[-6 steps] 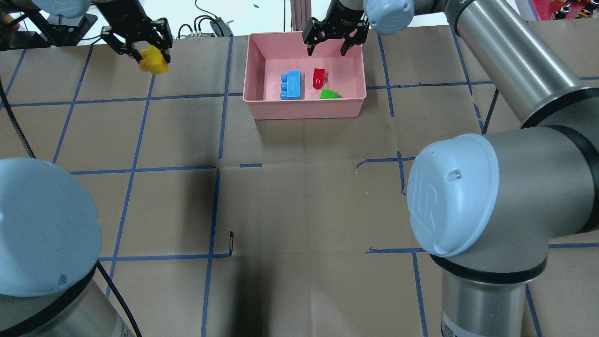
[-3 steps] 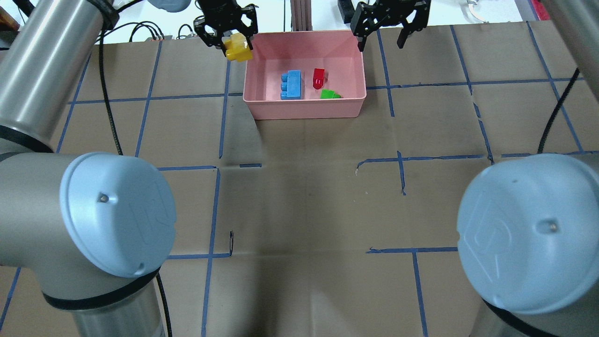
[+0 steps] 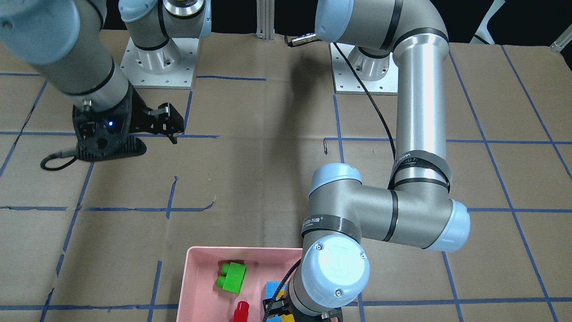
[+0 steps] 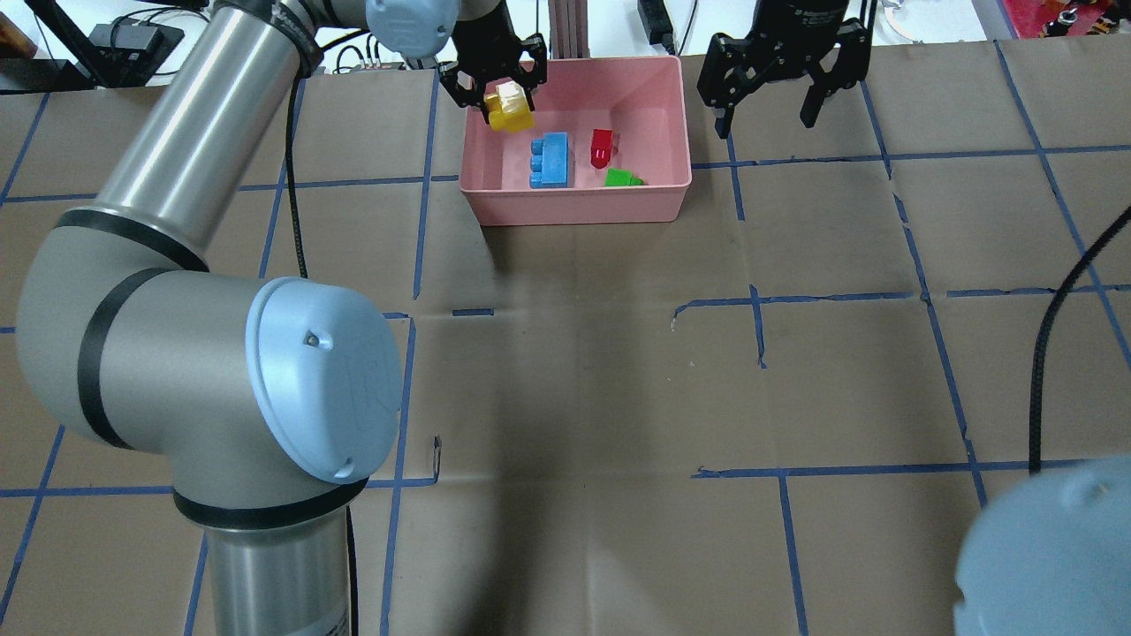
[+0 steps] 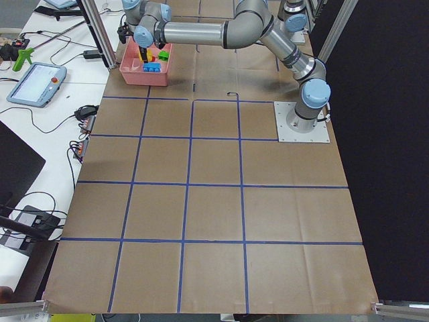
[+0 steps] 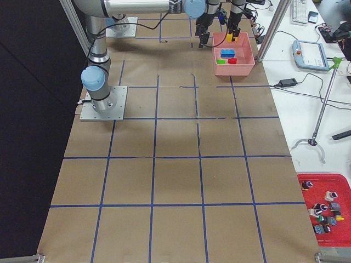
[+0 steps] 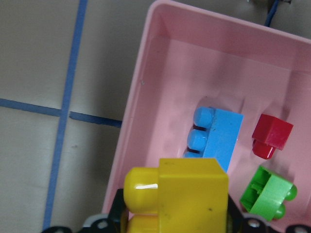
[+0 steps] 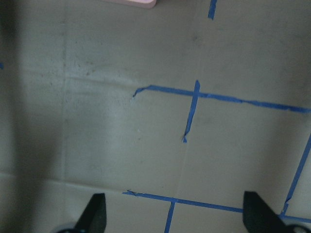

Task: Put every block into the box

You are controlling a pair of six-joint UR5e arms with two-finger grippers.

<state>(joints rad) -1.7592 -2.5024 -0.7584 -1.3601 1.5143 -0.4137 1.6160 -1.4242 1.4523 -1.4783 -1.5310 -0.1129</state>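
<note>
The pink box stands at the far middle of the table. In it lie the light-blue brick, the red brick and the green brick. My left gripper is starting to open to let go of the yellow brick above the box's far left corner. The left wrist view shows the yellow brick over the box's left wall, with the blue brick, red brick and green brick below. My right gripper is open and empty, over the table to the right of the box.
Brown paper with a blue tape grid covers the table. An aluminium post and cables stand just behind the box. In the exterior right view, a red tray of small parts lies off the table.
My left gripper has carried the yellow brick rightward, from left of the box to above its far left corner. My right gripper, still open, has moved right and away from the box.
</note>
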